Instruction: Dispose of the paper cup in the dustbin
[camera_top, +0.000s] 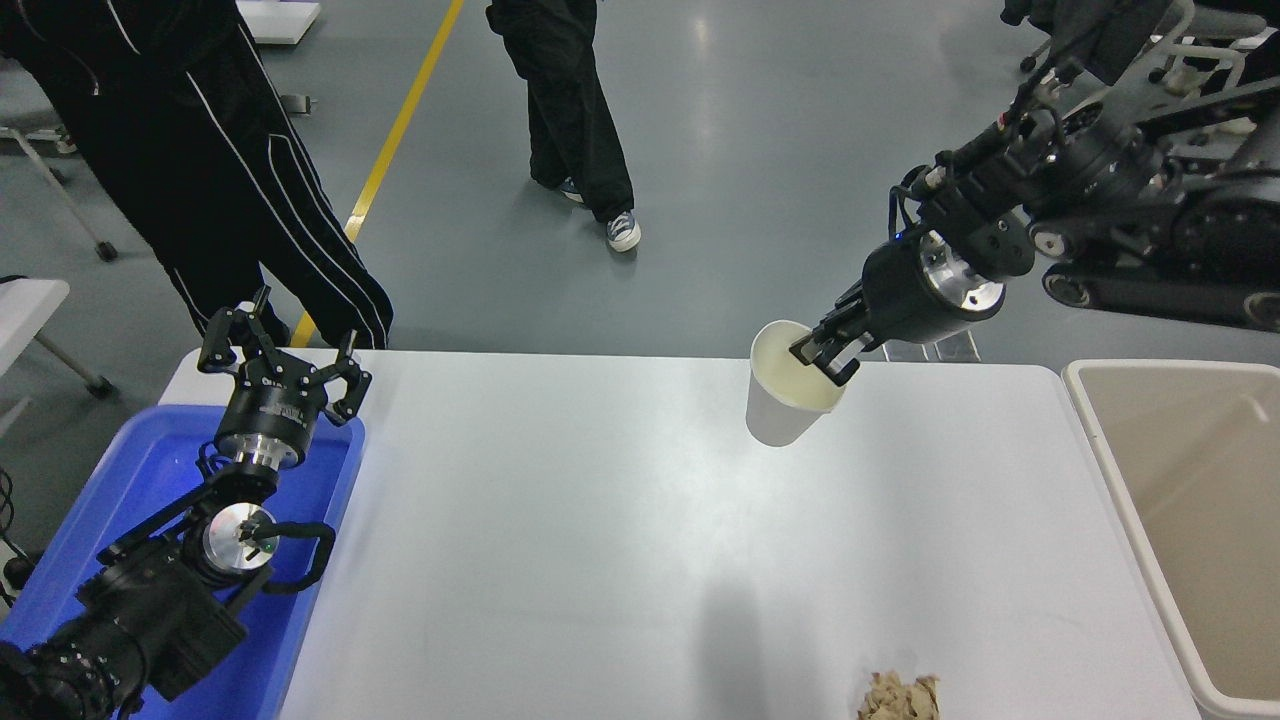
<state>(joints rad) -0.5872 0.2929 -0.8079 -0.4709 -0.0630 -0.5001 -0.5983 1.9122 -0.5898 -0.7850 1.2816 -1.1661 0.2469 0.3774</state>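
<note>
Nearest the camera, a crumpled tan paper wad (899, 696) lay at the front edge of the white counter (560, 540), while the left hand (280, 365) sat parked with fingers spread wide above a blue plastic bin (150, 470) at the lower left. The beige dustbin (1180, 500) stood against the counter's right side, its thick off-white rim just beside the counter's edge. Farther back, the right hand (828, 357) held the white paper cup (788, 398) clear of the counter, pinching one side of the rim with one finger inside the cream interior and the other outside. The cup hung upright near the counter's far edge, well apart from the dustbin. A pinch on thin paper at one point appeared fragile: a quick swing rightward could let the cup twist or slip free and drop onto the counter or the floor short of the bin. Beyond the counter, two people (575, 110) in dark trousers stood on the grey floor.
</note>
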